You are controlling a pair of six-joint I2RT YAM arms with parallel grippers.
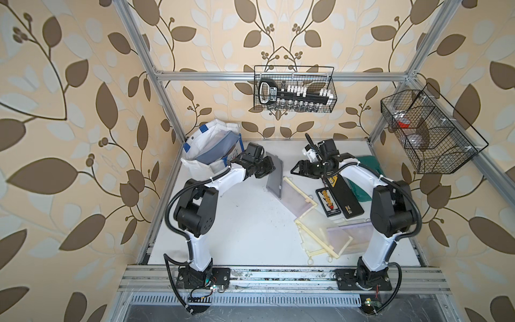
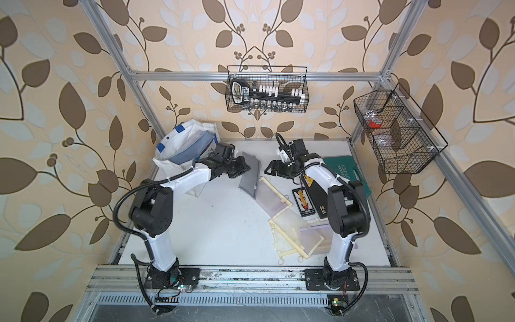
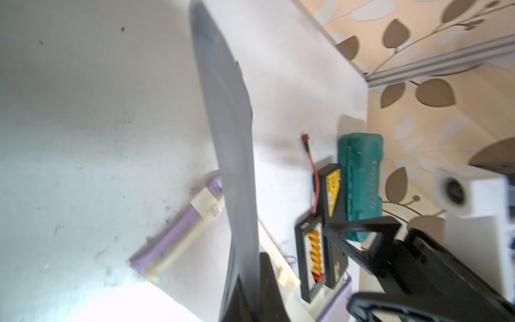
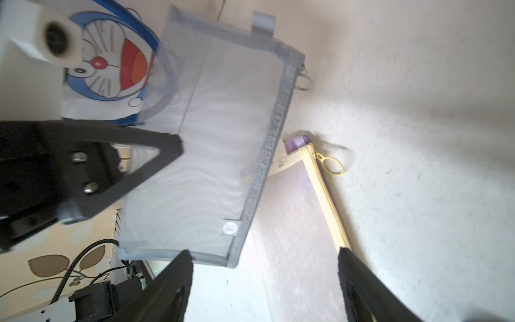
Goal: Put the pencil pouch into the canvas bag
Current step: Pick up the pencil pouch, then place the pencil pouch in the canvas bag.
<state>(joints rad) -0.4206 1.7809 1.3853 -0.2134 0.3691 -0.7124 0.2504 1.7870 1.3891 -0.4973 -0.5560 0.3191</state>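
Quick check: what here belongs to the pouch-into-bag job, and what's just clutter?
In the job: grey mesh pouch, clamped in left gripper; canvas bag.
Lying about: yellow-edged pouches, black boxes, teal tool case, wire baskets.

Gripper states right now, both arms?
Left gripper: closed on the grey mesh zip pouch.
Right gripper: open, holding nothing.

Pouch (image 4: 211, 145): grey sheer mesh cloth, matt, woven tape edging. Bag (image 1: 195, 164): white matt canvas. Bench (image 1: 237, 228): white, matt, scuffed. Case (image 3: 361, 184): teal textured plastic. Basket (image 1: 306, 108): black wire. Frame (image 1: 223, 75): bare brushed aluminium, slight sheen.
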